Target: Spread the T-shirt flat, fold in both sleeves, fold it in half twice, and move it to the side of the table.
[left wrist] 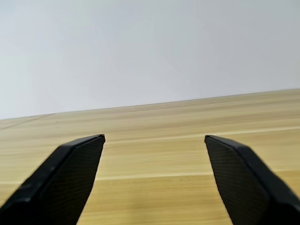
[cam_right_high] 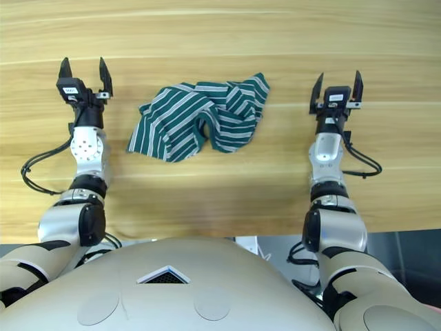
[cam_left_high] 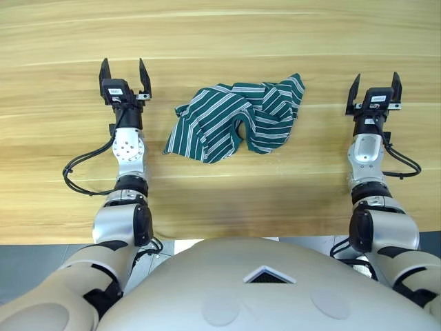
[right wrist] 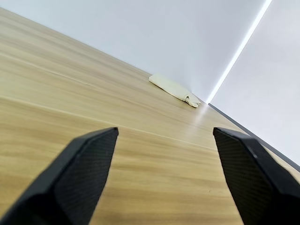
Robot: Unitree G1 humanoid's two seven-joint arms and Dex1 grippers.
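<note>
**Spreading not yet begun: the shirt lies bunched between two open pincers**

We see the T-shirt (cam_left_high: pixel 238 121), green with white stripes, lying in a crumpled heap near the middle of the wooden worktop (cam_left_high: pixel 275 41). Folds overlap one another and we cannot tell sleeve from hem or neck. It lies between the two arms, touching neither.

Our left pincer (cam_left_high: pixel 124 69) sits just beside the shirt's left edge, its two fingers spread apart with nothing between them. Our right pincer (cam_left_high: pixel 376 77) sits a little farther off on the other side, its fingers likewise parted and empty. Both point away from us across the wood. In the right wrist view a pale folded cloth (right wrist: pixel 176 89) lies far off on the worktop, well apart from the work.

We judge that the first step, spreading the shirt flat, is the one in hand and that nothing of it is done. The sleeve folds, the two halvings and the move to the side all remain.

The next move, as we read it, calls for each pincer to come inward and down onto an outer edge of the heap, close on a single layer of fabric, then draw outward. The difficulty is choosing edges: pinching through several layers would drag the bundle along the worktop instead of opening it.
</note>
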